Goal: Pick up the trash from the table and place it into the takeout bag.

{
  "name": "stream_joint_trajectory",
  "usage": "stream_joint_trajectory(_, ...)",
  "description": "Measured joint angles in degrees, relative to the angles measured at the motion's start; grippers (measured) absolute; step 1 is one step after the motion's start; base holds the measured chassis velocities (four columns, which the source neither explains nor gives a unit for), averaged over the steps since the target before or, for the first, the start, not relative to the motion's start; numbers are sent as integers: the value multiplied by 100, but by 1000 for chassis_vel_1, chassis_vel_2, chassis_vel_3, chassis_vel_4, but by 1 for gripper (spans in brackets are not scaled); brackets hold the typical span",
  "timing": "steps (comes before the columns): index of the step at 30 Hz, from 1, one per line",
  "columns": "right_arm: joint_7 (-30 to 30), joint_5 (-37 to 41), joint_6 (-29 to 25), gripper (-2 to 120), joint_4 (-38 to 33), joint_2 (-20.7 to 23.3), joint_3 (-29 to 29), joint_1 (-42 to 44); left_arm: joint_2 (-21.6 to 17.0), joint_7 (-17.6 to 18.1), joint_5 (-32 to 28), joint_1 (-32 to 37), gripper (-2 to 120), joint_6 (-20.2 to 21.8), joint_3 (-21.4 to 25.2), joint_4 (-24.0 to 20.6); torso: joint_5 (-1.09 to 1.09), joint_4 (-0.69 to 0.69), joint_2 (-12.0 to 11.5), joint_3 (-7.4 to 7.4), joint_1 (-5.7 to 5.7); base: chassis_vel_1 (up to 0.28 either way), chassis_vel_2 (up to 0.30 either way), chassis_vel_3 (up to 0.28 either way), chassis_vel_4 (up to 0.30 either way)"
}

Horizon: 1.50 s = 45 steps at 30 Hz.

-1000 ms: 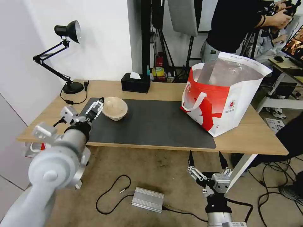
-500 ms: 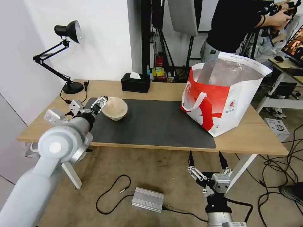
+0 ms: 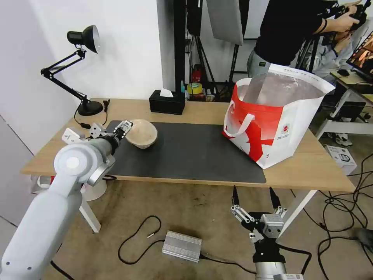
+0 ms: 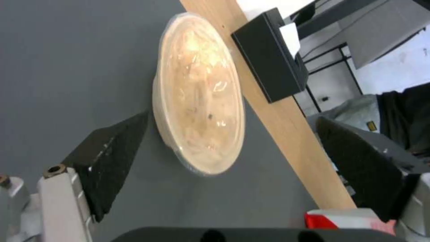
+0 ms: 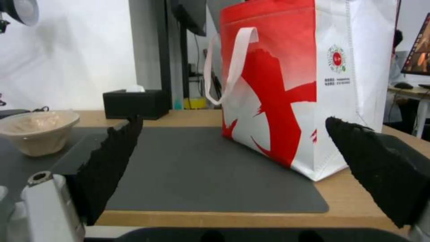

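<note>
We see the long light-wood bench (image 3: 194, 111) carrying a dark grey mat (image 3: 186, 151), and toward three o'clock on it stands the takeout bag (image 3: 272, 120), upright and open at the top, its silver foil lining showing; from the head view we cannot tell what lies inside it. The right wrist view gives us the bag's red-and-white side, a white strap handle and a small round logo. At about nine o'clock on the mat sits the beige bowl (image 3: 142, 133), tilted, with pale residue on its inside that the left wrist view shows under a clear lid or film. A black tissue box (image 3: 167, 102) rests at twelve o'clock near the far edge of the bench, and a black desk lamp (image 3: 79, 70) stands at the ten o'clock corner. Our left arm reaches forward over the bench edge, and the left tool (image 3: 123, 129) is spread wide at the bowl's nine o'clock side; in the left wrist view one finger pad (image 4: 112, 158) lies just beside the bowl's rim, the other stands well apart. The right tool (image 3: 254, 198) hangs low before the bench at six o'clock, fingers parted and pointing up, holding nothing.
</note>
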<state>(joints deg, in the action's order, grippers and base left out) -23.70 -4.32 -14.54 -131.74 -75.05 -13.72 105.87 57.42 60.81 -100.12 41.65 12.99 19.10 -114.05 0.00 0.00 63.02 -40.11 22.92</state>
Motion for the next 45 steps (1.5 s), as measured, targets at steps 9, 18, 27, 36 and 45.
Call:
stream_joint_trajectory(9,0,0,0,100,0,0,0,0,28,87,32,-341,100,3,-194,383,0,0,0,0,0,0,0,0,0)
stream_joint_trajectory(18,0,0,0,100,0,0,0,0,164,96,125,-546,100,20,-404,764,0,-1,0,0,0,0,0,0,0)
stream_joint_trajectory(27,0,0,0,100,0,0,0,0,234,119,180,-596,100,29,-463,1014,0,0,0,0,0,0,0,0,0)
stream_joint_trajectory(36,0,0,0,100,0,0,0,0,418,119,252,-756,100,49,-621,1323,0,0,0,0,0,0,0,0,0)
stream_joint_trajectory(45,0,0,0,100,0,0,0,0,537,102,298,-791,100,61,-721,1489,0,0,1,0,0,0,0,0,0)
